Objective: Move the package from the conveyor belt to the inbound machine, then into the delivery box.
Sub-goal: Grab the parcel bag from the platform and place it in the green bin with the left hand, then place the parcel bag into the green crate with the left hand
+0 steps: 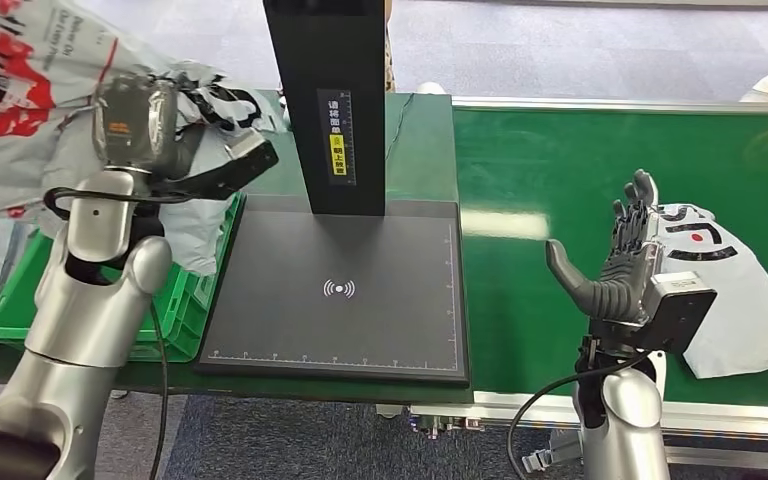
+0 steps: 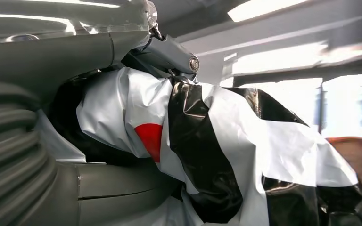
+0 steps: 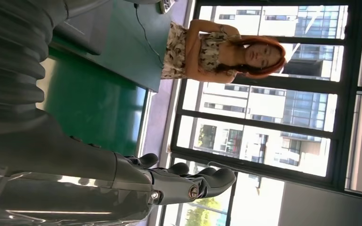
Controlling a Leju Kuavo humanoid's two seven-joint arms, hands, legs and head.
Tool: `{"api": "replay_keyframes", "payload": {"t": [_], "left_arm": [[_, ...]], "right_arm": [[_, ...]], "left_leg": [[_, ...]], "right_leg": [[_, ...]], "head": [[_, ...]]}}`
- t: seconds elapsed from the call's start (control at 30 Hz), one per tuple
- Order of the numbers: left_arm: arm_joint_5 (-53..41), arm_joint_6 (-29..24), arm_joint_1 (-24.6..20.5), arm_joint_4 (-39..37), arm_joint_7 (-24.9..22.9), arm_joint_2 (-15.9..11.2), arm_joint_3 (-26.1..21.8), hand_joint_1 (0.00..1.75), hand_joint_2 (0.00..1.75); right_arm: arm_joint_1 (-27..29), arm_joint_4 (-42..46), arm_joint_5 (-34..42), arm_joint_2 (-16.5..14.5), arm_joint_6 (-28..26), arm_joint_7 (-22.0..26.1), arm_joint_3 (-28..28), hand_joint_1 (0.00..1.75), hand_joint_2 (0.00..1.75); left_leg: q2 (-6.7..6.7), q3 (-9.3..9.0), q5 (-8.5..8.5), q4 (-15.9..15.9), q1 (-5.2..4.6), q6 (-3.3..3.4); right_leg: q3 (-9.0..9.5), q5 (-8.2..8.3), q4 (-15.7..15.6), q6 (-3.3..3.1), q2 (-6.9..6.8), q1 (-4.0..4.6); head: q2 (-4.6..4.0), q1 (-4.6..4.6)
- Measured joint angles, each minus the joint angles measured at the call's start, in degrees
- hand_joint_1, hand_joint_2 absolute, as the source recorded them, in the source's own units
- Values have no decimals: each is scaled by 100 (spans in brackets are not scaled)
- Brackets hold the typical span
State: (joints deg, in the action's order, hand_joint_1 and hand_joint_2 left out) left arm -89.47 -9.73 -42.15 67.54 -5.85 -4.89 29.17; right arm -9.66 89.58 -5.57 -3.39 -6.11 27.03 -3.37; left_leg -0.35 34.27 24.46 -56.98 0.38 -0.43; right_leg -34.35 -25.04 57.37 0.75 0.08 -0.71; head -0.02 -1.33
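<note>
Left hand (image 1: 145, 125) raised, gripping package (image 2: 207, 141); right hand (image 1: 620, 265) upright, fingers (image 1: 632, 215) spread.

The dark scanner pad (image 1: 340, 290) carries a white wireless-signal sign. The black post (image 1: 330, 100) has a label with Chinese characters, too small to read.

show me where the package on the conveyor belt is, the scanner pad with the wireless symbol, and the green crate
package on the belt (image 1: 750, 300), head view, white middle of the bag.
scanner pad (image 1: 360, 330), head view, bare dark surface below the wireless symbol.
green crate (image 1: 175, 320), head view, its right wall.
</note>
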Motion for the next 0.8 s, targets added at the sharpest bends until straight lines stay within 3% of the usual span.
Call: {"api": "replay_keyframes", "payload": {"t": [0.1, 0.23, 0.37, 0.6, 0.8], "left_arm": [[-2, 212, -193, -414, -334, -135, -521, 175, 175], [11, 394, -725, -1638, -639, -340, -1101, 175, 175], [33, 1046, -1123, -2832, -864, -538, -1471, 175, 175], [-17, 2095, -1414, -4078, -1176, -725, -1682, 175, 175], [-35, 2311, -1452, -4486, -1179, -733, -1722, 175, 175]], "right_arm": [[-21, -10, -95, -5, 42, 1, -4, 0, 175], [-145, -98, -145, -30, 111, -24, -50, 0, 175], [-287, -228, -131, -31, 178, -56, -120, 0, 175], [-555, -476, -95, -31, 217, -80, -275, 0, 175], [-639, -625, -67, -31, 218, -80, -375, 0, 175]], "left_leg": [[1, 0, -4, 0, 0, -3], [1, -1, -10, 0, 1, -10], [0, -1, -10, 0, 1, -11], [-2, 3, -10, 0, 1, -11], [-2, 4, -10, 0, 1, -11]], "right_leg": [[0, 2, 1, -2, 1, 1], [0, 4, 6, -5, 1, 4], [-1, 4, 10, -5, 1, 4], [-5, 2, 11, -5, -1, 3], [-5, 2, 11, -5, -1, 2]], "head": [[0, -1], [0, -2], [0, -1], [0, -1], [0, -1]]}}
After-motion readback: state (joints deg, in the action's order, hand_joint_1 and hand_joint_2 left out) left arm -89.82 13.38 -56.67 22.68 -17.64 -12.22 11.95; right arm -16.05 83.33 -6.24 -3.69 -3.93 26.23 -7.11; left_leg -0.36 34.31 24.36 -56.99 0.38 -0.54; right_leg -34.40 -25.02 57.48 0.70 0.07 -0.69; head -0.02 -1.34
